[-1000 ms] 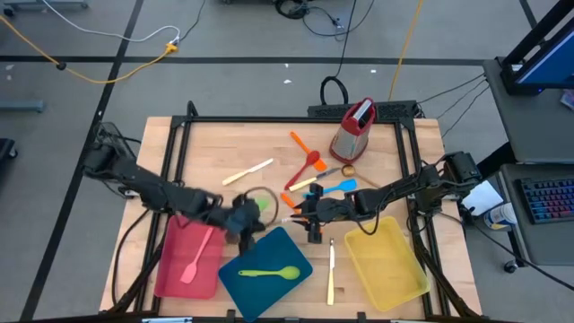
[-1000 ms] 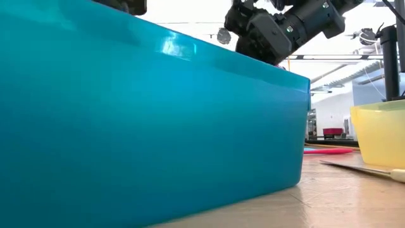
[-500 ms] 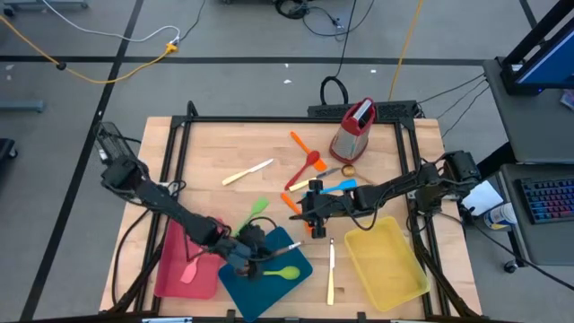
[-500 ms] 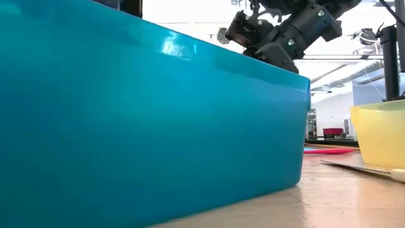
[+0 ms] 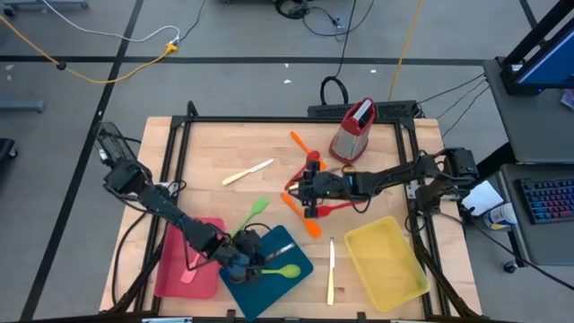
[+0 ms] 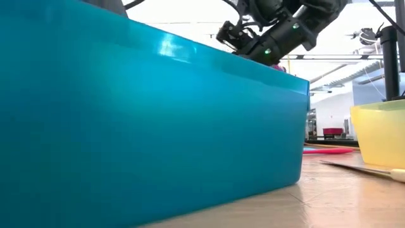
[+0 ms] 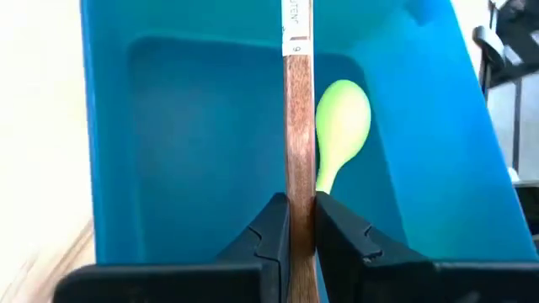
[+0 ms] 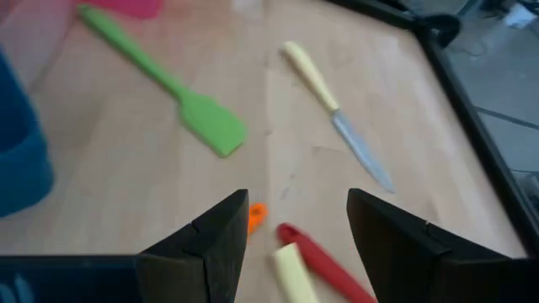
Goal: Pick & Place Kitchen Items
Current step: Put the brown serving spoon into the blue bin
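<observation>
Two grippers are working around the blue tray (image 5: 289, 249). I am holding the left gripper (image 7: 301, 220) over the tray, its fingers (image 7: 268, 229) pinching narrowly on a brown wooden handle (image 7: 297, 126) that is pointing across the tray, just beside the green spoon (image 5: 273, 272) lying inside it. I am keeping the right gripper (image 8: 295, 231) beyond the tray's far side, fingers spread wide and gripping nothing, hovering over the red and orange utensils (image 5: 309, 193). A green spatula (image 8: 168, 84) and a cream knife (image 8: 333, 111) are lying on the wood near the tray.
</observation>
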Tool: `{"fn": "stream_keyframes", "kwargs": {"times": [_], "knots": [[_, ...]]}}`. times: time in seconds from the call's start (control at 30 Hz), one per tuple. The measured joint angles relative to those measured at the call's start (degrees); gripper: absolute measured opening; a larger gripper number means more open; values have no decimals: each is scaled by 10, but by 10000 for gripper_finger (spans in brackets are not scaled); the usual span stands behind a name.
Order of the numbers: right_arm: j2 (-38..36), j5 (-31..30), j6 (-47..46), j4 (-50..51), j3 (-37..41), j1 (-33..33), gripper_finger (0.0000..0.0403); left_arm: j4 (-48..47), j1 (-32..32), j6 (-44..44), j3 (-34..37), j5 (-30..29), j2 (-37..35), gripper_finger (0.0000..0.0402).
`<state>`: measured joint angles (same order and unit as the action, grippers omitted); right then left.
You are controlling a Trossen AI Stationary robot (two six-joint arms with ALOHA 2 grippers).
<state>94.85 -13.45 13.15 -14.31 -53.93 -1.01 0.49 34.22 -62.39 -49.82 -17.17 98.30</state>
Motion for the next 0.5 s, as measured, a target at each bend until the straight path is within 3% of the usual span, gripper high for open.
{"fn": "stream_keyframes", "kwargs": {"times": [0.3,0.5], "knots": [[0,0,-9,-26,0,32,196,-2,-4,-29,-2,11,31,40],[0,2,-23,-27,0,33,196,8,-5,0,-2,12,31,77]]}}
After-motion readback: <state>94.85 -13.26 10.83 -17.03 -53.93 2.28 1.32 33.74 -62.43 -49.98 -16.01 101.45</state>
